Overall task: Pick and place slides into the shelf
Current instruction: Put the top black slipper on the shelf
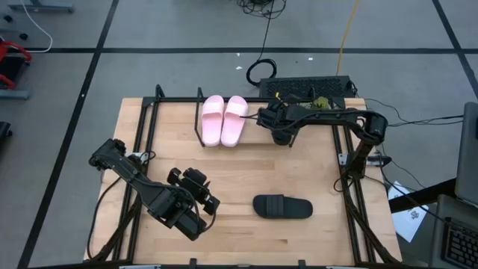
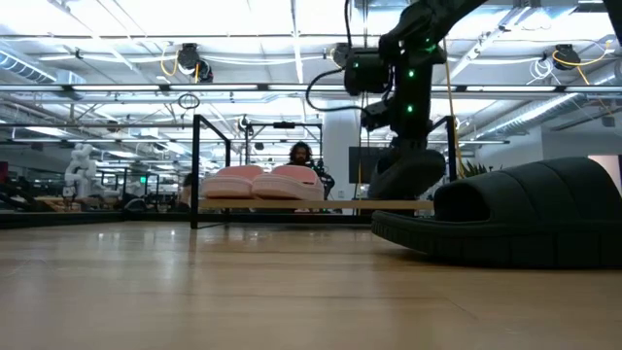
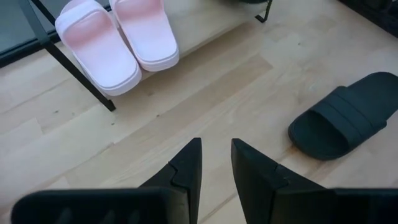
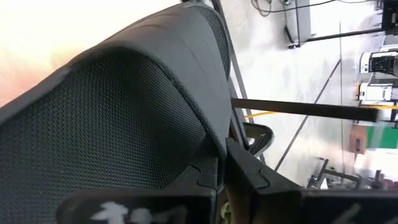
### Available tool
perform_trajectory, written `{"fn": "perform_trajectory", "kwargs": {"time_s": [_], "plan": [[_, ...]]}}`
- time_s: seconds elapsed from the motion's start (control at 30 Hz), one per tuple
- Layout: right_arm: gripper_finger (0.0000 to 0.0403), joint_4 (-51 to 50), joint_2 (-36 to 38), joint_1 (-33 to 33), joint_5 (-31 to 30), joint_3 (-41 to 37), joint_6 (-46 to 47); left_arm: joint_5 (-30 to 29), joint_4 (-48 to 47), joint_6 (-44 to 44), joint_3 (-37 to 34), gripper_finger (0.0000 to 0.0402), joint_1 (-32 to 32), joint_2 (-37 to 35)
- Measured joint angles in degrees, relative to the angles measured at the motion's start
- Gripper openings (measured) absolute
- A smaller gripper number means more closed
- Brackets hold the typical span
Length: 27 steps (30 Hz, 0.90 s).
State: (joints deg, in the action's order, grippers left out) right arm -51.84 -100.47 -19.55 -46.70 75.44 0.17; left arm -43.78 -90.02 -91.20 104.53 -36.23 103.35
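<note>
Two pale pink slides [image 1: 222, 119] [image 3: 118, 43] [image 2: 260, 182] lie side by side on the shelf's wood board [image 2: 330, 204], inside its black rod frame [image 1: 200, 112]. One black slide [image 1: 282, 207] [image 3: 345, 115] [image 2: 515, 219] lies sole-down on the tabletop near the front. My right gripper [image 1: 282, 123] [image 4: 231, 174] is over the shelf, right of the pink pair, shut on a second black slide [image 4: 124, 106] [image 2: 403, 175]. My left gripper [image 1: 208, 202] [image 3: 216, 152] hovers open over the tabletop, left of the lying black slide. My right gripper pinches a rim of the black slide's textured surface [image 4: 214, 146] between its two fingers; which part of the slide that is, I cannot tell. It comes from above. The slide hangs below the fingers, with its lower end [image 2: 403, 194] at the shelf board; whether it touches is unclear.
The shelf's upright rods [image 2: 194, 170] and top rail stand around the board. Bare board lies right of the pink pair [image 3: 205, 28]. Black frame rails run along the table's left and right sides [image 1: 351, 194]. A keyboard-like device [image 1: 306, 88] sits behind the table.
</note>
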Motion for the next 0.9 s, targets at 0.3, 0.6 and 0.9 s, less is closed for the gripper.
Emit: {"fn": "perform_trajectory", "kwargs": {"time_s": [0.3, 0.6, 0.9], "plan": [[0.0002, 0.1, -4.8, 0.0, -3.0, 0.0, -1.1, -0.2, 0.0, 0.1, 0.0, 0.0086, 0.0, 0.0], [0.0002, 0.2, -4.7, 0.0, -3.0, 0.0, -2.0, -0.2, 0.0, 0.1, 0.0, 0.0086, 0.0, 0.0], [0.0008, 0.2, -4.7, 0.1, -2.6, 0.0, -2.8, -0.3, 0.1, 0.1, 0.0, 0.0086, 0.0, 0.0]]}}
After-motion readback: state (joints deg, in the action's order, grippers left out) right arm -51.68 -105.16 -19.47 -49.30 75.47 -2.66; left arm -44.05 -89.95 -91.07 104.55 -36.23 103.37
